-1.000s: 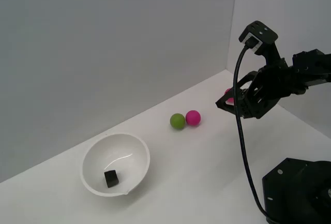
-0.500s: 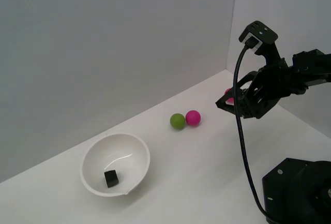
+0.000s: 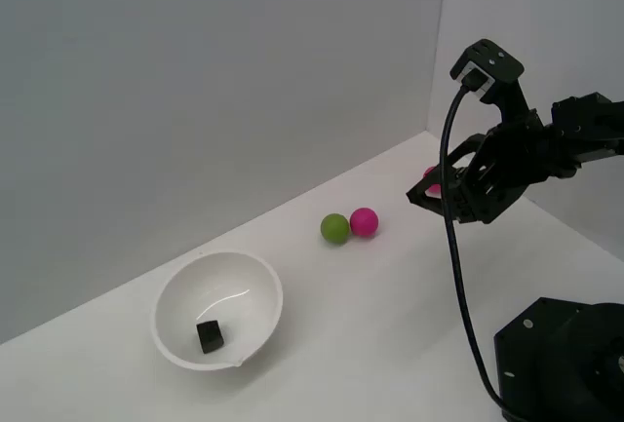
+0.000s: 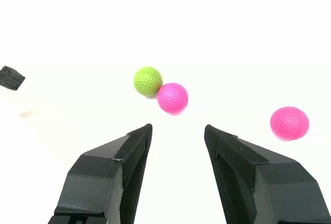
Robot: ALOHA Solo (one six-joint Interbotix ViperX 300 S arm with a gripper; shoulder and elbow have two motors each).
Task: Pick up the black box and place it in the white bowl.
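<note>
No change over the last second. Small matte black box point(image 3: 209, 335) rests inside glossy white round bowl point(image 3: 175, 293); hand point(image 4: 176, 130) parted, empty, raised well apart. Placement looks complete.

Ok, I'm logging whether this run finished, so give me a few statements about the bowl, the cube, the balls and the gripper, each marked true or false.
1. The tiny matte black cube lies inside the large glossy white bowl. True.
2. The black gripper is clamped on a ball. False: its jaws are apart with nothing between them, raised over the table.
3. The green dimpled ball and a pink dimpled ball sit side by side, about touching. True.
4. Only one pink ball is on the table. False: the wrist view shows a second pink ball, apart from the pair.
5. The green ball rests in the bowl. False: it sits on the white table, off toward the exterior view's right of the bowl.
</note>
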